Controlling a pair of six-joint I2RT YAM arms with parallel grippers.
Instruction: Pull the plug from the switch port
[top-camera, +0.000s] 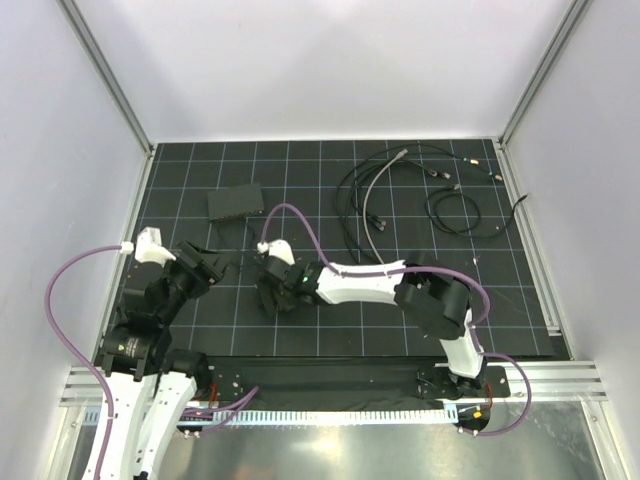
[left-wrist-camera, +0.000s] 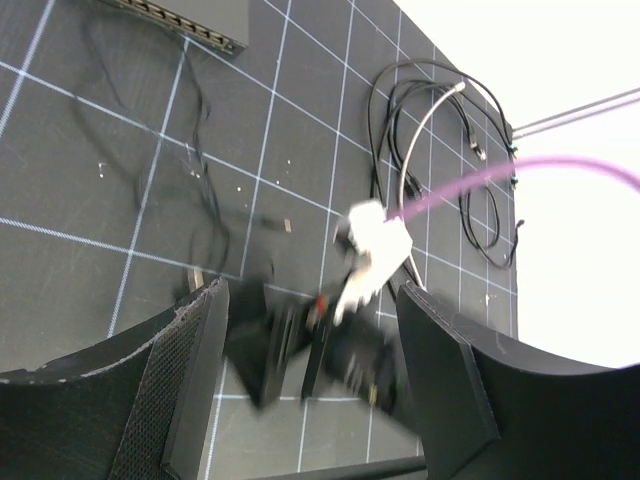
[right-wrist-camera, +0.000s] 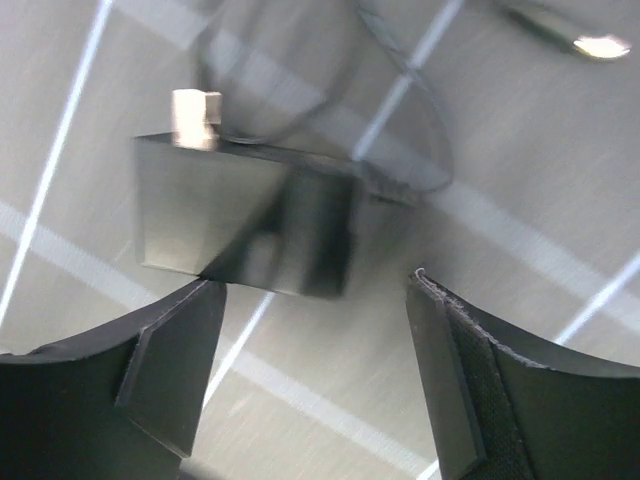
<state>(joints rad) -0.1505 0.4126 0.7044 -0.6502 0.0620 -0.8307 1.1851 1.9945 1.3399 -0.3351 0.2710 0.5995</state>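
Observation:
The switch (top-camera: 235, 203) is a flat dark-grey box at the back left of the mat. Its port row shows at the top of the left wrist view (left-wrist-camera: 185, 22). A thin black cable (left-wrist-camera: 200, 150) runs from its port edge toward me; the plug itself is too small to make out. My left gripper (top-camera: 218, 262) is open and empty, in front of the switch. My right gripper (top-camera: 268, 290) is open just right of it, low over a small black block (right-wrist-camera: 245, 220) on a thin cable, not touching it. The right wrist view is blurred.
Several loose black and grey cables (top-camera: 400, 185) lie coiled at the back right of the gridded mat (top-camera: 330, 340). White walls close in the left, back and right sides. The right arm's white forearm (top-camera: 365, 280) stretches across the middle of the mat.

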